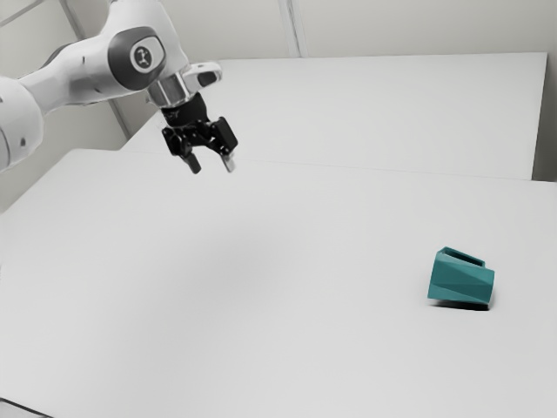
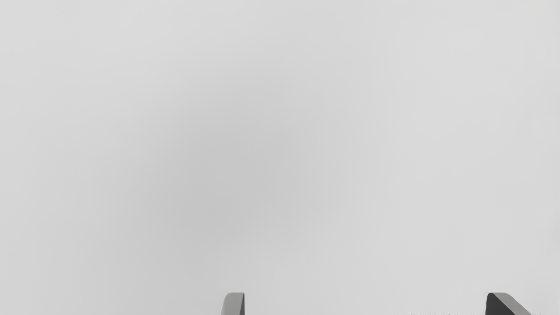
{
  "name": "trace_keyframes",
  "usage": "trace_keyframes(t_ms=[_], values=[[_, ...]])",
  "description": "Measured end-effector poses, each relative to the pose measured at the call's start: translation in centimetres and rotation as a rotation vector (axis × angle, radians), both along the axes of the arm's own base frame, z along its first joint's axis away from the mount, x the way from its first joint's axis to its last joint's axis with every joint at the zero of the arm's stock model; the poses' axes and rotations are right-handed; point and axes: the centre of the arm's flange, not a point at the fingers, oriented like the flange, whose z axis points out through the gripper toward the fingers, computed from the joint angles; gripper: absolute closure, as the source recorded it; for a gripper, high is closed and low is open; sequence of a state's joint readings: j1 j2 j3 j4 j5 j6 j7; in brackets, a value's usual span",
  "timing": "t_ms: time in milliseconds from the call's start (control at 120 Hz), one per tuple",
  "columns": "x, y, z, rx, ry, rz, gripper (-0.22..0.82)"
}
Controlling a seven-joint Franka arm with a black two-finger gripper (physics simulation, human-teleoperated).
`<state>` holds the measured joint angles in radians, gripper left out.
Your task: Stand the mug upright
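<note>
While the teal faceted mug (image 1: 461,284) lies on its side, handle up, toward four o'clock on the white desk (image 1: 261,348) in the exterior view, the black pincer (image 1: 212,165) hangs above the desk near ten o'clock, well apart from the mug, its fingers spread wide around empty air. Beyond the desk, a white panel (image 1: 374,109) stands around one o'clock.

1. A teal, faceted mug (image 1: 459,282) with an angular handle lies on its side, handle uppermost.
2. It rests on the white tabletop (image 1: 261,348), well apart from the far edge.
</note>
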<state>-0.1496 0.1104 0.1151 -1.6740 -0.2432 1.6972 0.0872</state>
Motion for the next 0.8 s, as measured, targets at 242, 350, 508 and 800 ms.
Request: trace_keyframes(t_ms=[242,350,508,800], values=[[-0.6,-5.4,-8.5,-0.296,0.046,0.075,0.0],[0.0,-9.1,-11.1,-0.386,0.04,0.077,0.0],[-0.3,-15.0,-13.8,-0.472,0.023,0.039,0.0],[-3.2,-20.4,-18.4,-0.589,-0.007,0.066,0.0]])
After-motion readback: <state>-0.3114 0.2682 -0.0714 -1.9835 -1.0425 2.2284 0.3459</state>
